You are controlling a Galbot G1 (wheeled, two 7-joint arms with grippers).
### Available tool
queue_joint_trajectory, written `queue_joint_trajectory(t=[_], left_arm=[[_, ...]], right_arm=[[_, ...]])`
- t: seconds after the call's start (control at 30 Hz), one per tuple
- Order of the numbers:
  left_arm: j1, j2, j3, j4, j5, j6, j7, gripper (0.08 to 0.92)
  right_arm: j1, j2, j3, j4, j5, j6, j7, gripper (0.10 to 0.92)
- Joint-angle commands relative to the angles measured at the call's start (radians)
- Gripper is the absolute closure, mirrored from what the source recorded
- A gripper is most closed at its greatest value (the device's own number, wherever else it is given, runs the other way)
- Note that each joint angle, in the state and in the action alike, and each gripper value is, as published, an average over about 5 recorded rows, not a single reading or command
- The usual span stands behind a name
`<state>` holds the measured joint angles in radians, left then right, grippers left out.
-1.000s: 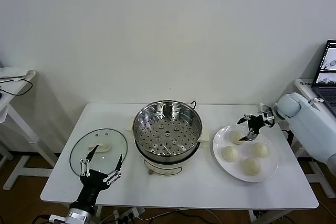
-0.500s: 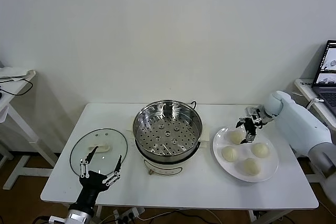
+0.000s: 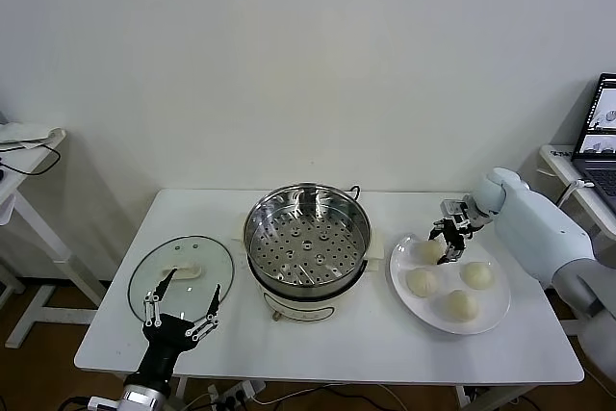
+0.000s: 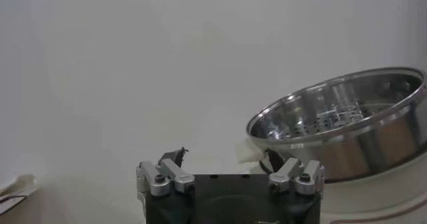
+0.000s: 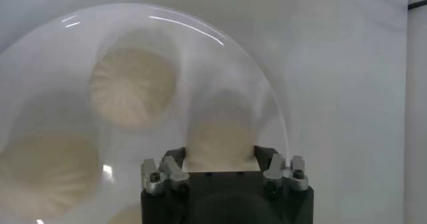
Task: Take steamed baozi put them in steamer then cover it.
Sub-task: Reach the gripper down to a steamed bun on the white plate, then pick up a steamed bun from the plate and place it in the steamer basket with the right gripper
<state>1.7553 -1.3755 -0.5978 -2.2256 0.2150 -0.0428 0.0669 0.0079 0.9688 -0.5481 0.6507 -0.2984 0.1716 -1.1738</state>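
Note:
Four cream-white baozi lie on a white plate (image 3: 493, 320) to the right of the steamer (image 3: 306, 238), a shiny steel pot with a perforated tray inside that holds nothing. My right gripper (image 3: 448, 243) is open and low over the far-left baozi (image 3: 426, 251). In the right wrist view its fingers (image 5: 175, 160) stand on either side of that baozi (image 5: 220, 135). The glass cover (image 3: 181, 271) with its cream handle lies flat to the left of the steamer. My left gripper (image 3: 180, 320) is open and empty by the table's front-left edge, just in front of the cover.
The other baozi (image 3: 421, 281) (image 3: 476, 274) (image 3: 462, 305) fill the plate's near half. The steamer (image 4: 347, 125) shows beyond my left gripper (image 4: 227, 157). A laptop (image 3: 602, 132) stands on a side table at the far right, and another small table (image 3: 24, 141) stands at the far left.
My right gripper has moved left and down from the plate's far edge to straddle the far-left baozi, and its arm has swung further into view. The left arm has not moved.

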Motion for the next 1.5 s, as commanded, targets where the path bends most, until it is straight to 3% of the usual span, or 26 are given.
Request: queue_joint_trajectory(t=[0.03, 0.13, 0.4, 0.67, 0.97, 1.5], left_arm=[[0.0, 0.0, 0.0, 0.0, -0.001, 0.001, 0.0, 0.177], [-0.001, 0.001, 0.0, -0.002, -0.001, 0.002, 0.0, 0.177], [-0.006, 0.004, 0.0, -0.003, -0.004, 0.001, 0.0, 0.177], [-0.009, 0.003, 0.013, -0.004, -0.004, 0.001, -0.001, 0.177], [-0.014, 0.005, 0.014, -0.01, -0.008, 0.001, -0.002, 0.177], [-0.039, 0.013, 0.018, -0.009, -0.04, 0.007, -0.005, 0.177]], right_arm=[[0.008, -0.003, -0.007, 0.022, -0.007, 0.004, 0.001, 0.357], [0.046, -0.035, -0.046, 0.088, 0.037, 0.031, -0.001, 0.366], [0.338, -0.132, -0.325, 0.436, 0.201, 0.18, -0.007, 0.375], [0.608, -0.037, -0.482, 0.591, 0.221, 0.36, -0.01, 0.373], [0.674, 0.152, -0.588, 0.592, 0.208, 0.444, 0.003, 0.374], [0.446, 0.372, -0.617, 0.385, 0.027, 0.451, 0.053, 0.372]])
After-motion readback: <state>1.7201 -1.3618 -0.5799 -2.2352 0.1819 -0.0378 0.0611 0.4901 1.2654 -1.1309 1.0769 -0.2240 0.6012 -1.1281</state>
